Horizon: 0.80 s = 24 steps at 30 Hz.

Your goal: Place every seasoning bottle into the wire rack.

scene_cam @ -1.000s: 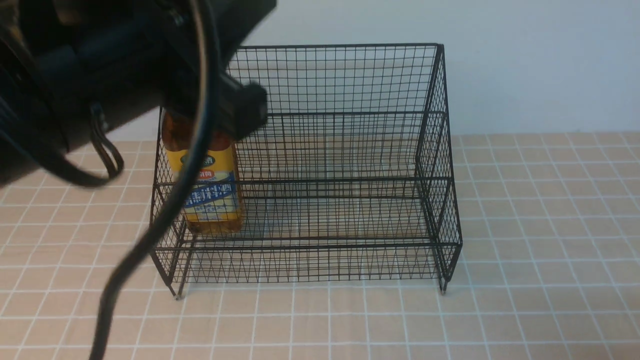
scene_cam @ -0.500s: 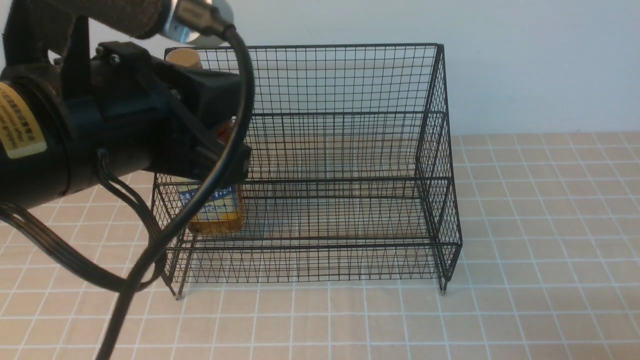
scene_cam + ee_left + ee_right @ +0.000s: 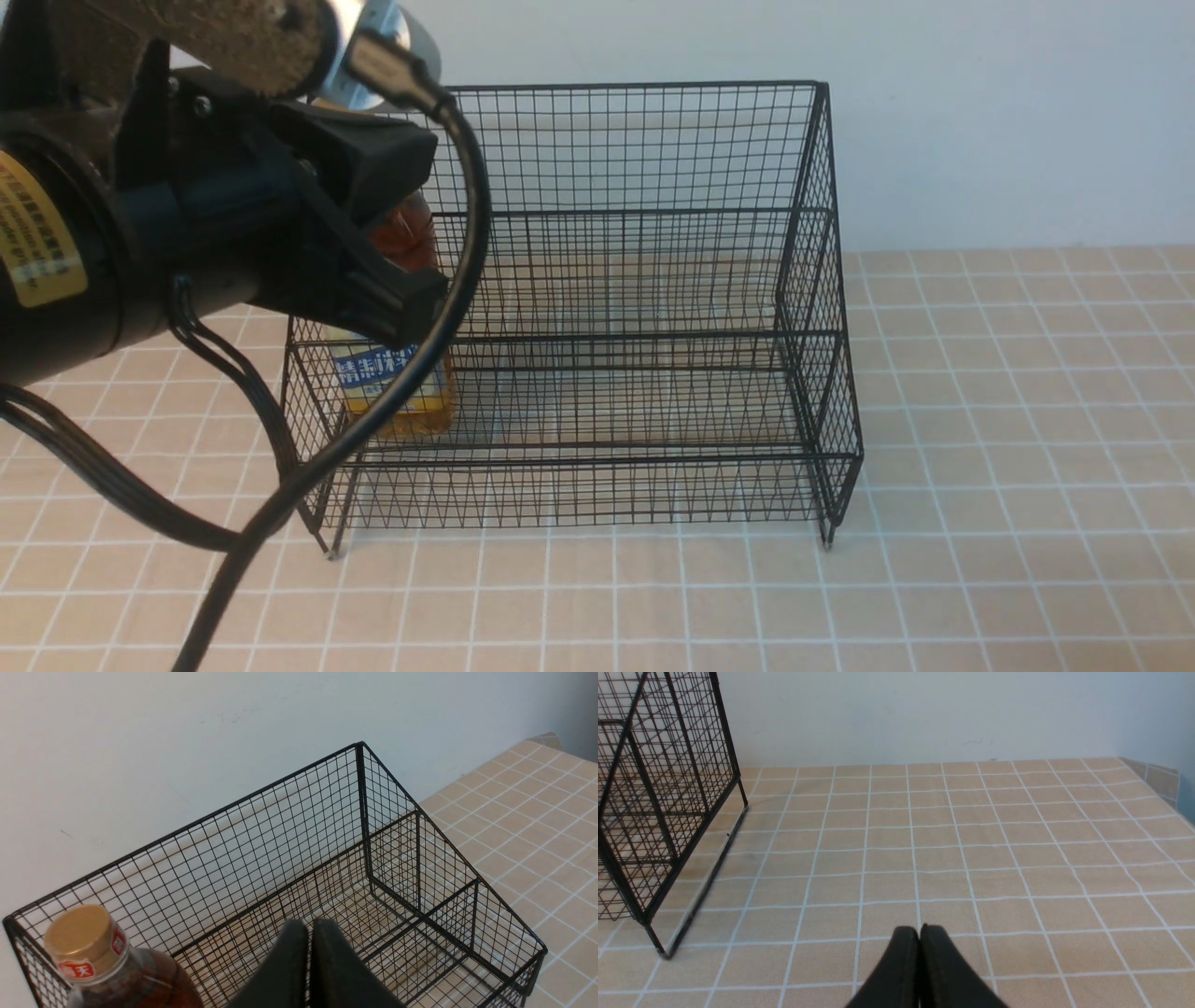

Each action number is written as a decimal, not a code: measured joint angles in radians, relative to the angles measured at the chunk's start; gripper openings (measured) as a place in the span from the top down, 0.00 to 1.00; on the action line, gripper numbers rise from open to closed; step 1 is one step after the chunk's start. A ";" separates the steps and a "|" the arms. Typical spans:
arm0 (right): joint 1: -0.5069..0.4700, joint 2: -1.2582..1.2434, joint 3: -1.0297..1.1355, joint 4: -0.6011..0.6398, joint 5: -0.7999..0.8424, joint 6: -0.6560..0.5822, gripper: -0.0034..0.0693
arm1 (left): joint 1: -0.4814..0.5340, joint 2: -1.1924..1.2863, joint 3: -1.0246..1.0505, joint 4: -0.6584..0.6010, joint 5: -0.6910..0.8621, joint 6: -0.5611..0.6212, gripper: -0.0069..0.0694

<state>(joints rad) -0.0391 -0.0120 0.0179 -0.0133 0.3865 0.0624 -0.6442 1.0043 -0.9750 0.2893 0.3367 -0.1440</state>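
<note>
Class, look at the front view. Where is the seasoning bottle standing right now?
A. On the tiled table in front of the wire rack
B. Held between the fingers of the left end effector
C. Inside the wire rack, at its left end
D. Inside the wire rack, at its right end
C: the seasoning bottle stands upright inside the wire rack at its left end, and the shut left end effector holds nothing.

Wire rack [image 3: 607,308] mid-table [image 3: 980,560], back toward far wall [image 3: 980,121]. Seasoning bottle [image 3: 401,383] upright inside rack, far-left end. Left gripper [image 3: 308,933] above rack, beside bottle. Right gripper [image 3: 919,935] over table, right of rack.
</note>
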 joint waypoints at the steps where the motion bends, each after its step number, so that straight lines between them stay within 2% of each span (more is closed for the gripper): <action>1: 0.000 0.000 0.000 0.000 0.000 0.000 0.97 | 0.000 0.000 0.000 0.000 0.000 -0.001 0.92; 10: 0.000 0.000 0.000 0.000 0.000 0.000 0.97 | 0.000 -0.010 0.006 0.002 0.000 -0.013 0.92; 16: 0.000 0.000 0.000 0.000 0.000 0.000 0.97 | 0.018 -0.137 0.105 -0.074 -0.004 0.074 0.92; 20: 0.000 0.000 0.000 0.000 0.000 0.000 0.97 | 0.117 -0.291 0.250 -0.151 -0.054 0.118 0.92; 22: 0.000 0.000 0.000 0.000 0.000 0.000 0.97 | 0.229 -0.421 0.404 -0.200 -0.113 0.123 0.92; 23: 0.000 0.000 0.000 0.000 0.000 0.000 0.97 | 0.229 -0.421 0.404 -0.200 -0.113 0.123 0.92; 24: 0.000 0.000 0.000 0.000 0.000 0.000 0.97 | 0.289 -0.487 0.479 -0.224 -0.135 0.125 0.92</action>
<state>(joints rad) -0.0391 -0.0120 0.0179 -0.0133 0.3865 0.0624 -0.3555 0.5178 -0.4961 0.0652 0.2013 -0.0189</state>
